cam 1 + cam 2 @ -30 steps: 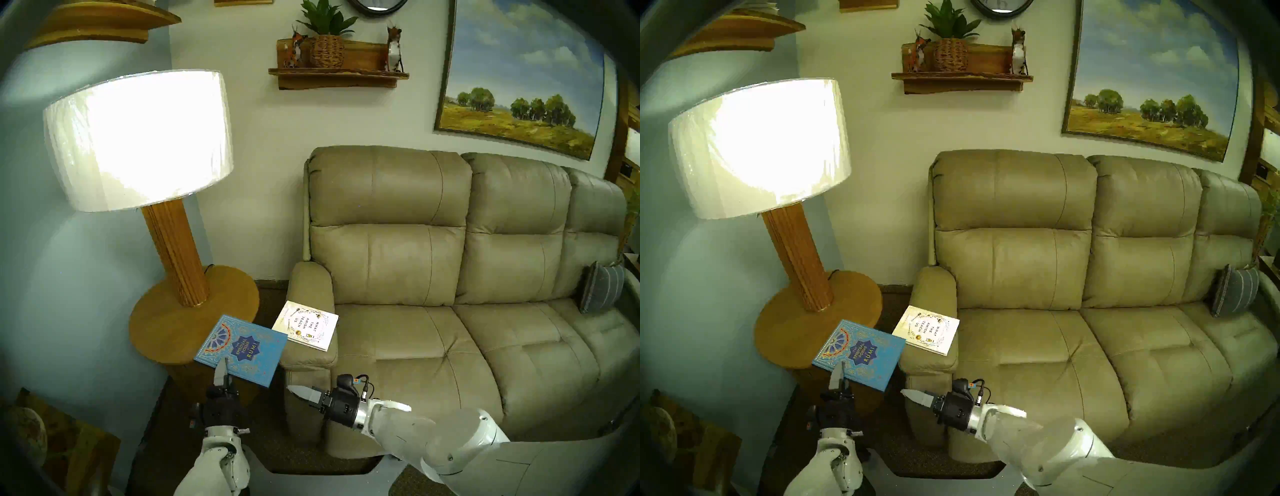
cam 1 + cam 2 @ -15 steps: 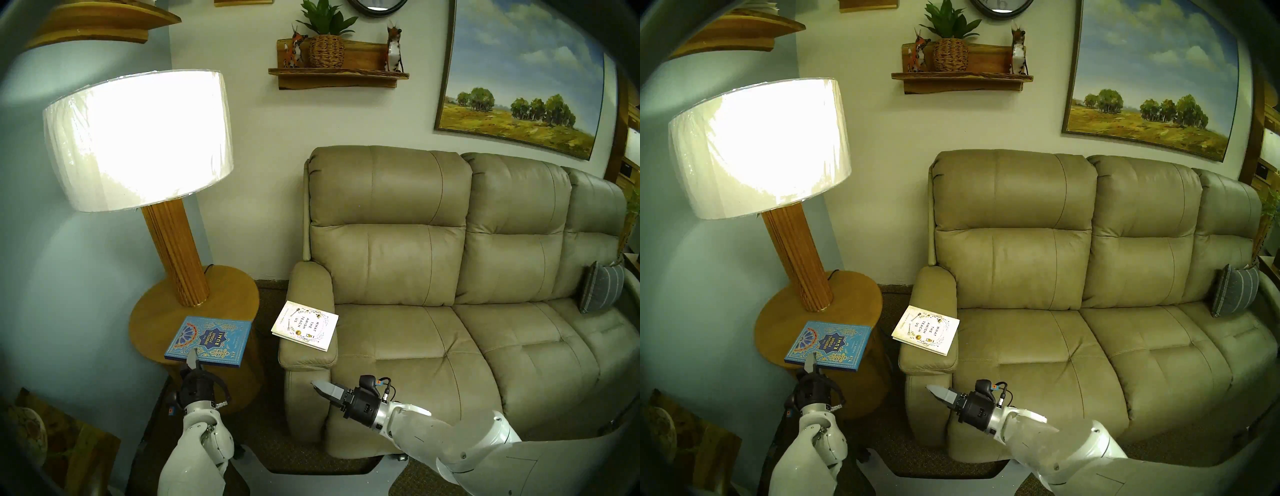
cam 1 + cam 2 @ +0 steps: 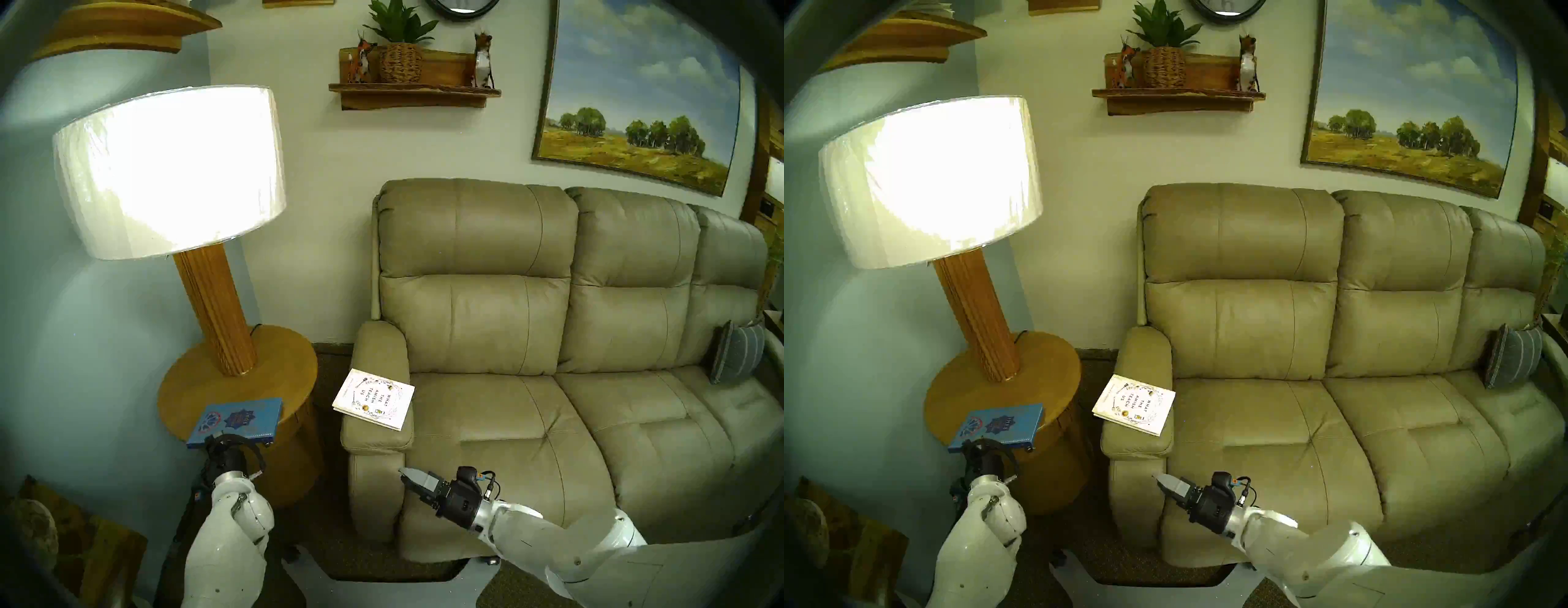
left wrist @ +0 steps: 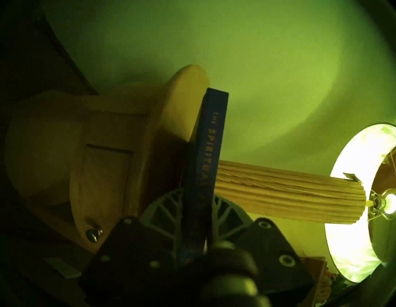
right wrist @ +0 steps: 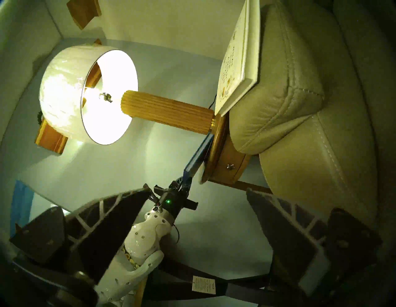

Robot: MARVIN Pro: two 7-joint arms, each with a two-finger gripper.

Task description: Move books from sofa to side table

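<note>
Round wooden side table: left claw grips blue gold-ornamented book; right claw open.

Both arms are clad in glossy white shells, dotted with small dark screws. Black wrist housings are seen behind a silver collar on the right arm. An orange-blue connector and black cables are carried on that wrist. Dark lattice-ribbed fingers are fitted. A green LED is lit on the left arm.

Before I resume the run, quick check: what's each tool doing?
Left tool: closed on the blue book.
Right tool: open, holding nothing.
</note>
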